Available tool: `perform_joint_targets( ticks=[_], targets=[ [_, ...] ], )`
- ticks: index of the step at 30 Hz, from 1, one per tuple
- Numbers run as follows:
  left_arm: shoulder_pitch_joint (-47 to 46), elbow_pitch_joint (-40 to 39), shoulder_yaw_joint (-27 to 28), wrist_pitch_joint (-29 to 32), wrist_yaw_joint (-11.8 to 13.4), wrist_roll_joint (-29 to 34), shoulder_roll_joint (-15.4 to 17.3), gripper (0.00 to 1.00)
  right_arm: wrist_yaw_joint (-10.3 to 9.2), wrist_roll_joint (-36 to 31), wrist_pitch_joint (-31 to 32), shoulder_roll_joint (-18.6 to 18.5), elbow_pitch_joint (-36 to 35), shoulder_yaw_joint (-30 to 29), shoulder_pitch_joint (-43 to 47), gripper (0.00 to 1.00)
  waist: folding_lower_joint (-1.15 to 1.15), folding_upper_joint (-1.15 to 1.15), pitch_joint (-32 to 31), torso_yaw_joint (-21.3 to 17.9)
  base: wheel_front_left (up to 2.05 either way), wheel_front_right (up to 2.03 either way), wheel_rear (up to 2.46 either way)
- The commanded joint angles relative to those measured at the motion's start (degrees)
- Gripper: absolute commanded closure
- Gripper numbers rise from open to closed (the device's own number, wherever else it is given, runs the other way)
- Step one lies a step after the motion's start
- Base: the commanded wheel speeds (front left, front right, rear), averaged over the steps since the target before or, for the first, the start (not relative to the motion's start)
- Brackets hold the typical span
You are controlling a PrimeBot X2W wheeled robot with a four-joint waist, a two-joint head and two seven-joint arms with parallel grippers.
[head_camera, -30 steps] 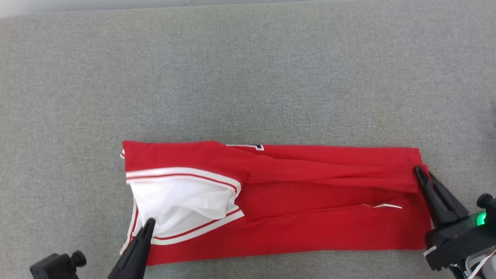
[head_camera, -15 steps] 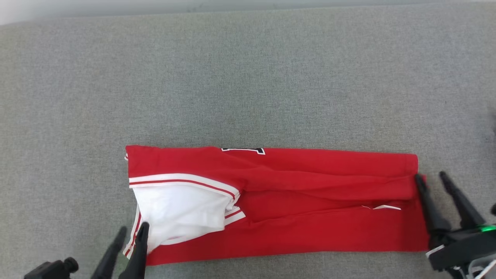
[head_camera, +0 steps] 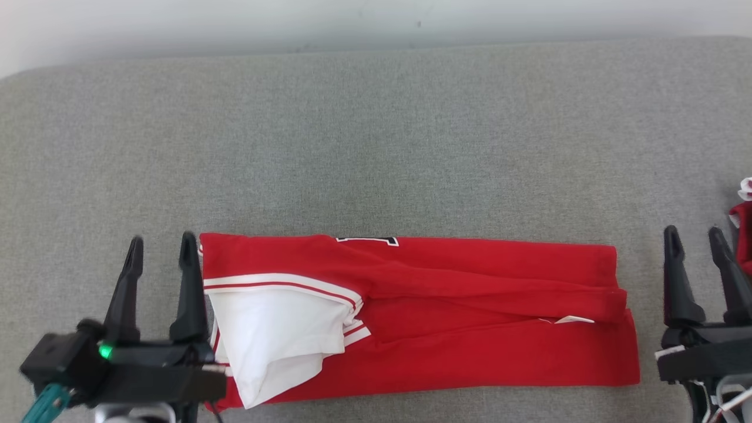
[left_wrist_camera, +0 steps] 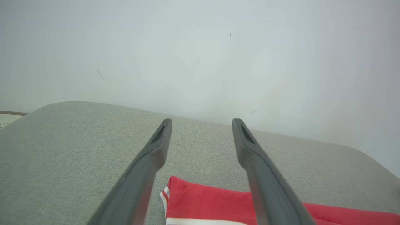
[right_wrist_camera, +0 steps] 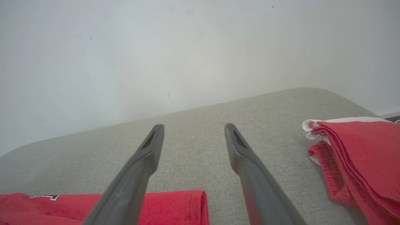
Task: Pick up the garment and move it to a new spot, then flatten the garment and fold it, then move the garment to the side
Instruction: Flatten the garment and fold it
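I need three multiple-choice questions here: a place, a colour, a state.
1. The red garment lies: A. flat on the grey cushion B. in a gripper C. on the floor
2. The patch at its left end is: A. blue B. white C. black
3. The left gripper and right gripper are: A. both shut B. one shut C. both open
1 A, it lies spread on the cushion; 2 B, white cloth shows there; 3 C, each finger pair stands apart, empty.
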Motion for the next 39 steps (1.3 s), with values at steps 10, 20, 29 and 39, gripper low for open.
perform_joint_targets(
  ticks=[10,20,29,39],
  targets=[
    [-8.2,10.6,-2.7,-3.5,-0.9,7.9,-0.9,0.00,-0.01,-6.9,2.1,1.4,1.3,1.8,-2.4,0.00,0.00,0.00,-3.1,-0.9,0.00,0.00,0.00],
    [-4.0,16.5,-1.7,-4.2,-1.8,11.4,-1.0,0.00,-0.01,-10.0,3.3,3.2,4.0,2.9,0.3,0.00,0.00,0.00,-6.2,-1.7,0.00,0.00,0.00],
    [-1.3,15.7,-0.8,-4.3,-2.2,12.8,-1.8,0.00,-0.01,-10.3,3.9,3.1,4.3,2.9,1.6,0.00,0.00,0.00,-6.8,-1.4,0.00,0.00,0.00],
    [-3.0,15.6,-1.3,-4.3,-2.5,14.0,-2.4,0.00,-0.01,-8.6,5.9,1.2,9.1,2.6,-1.2,0.00,0.00,0.00,-5.0,-0.4,0.00,0.00,0.00]
  ],
)
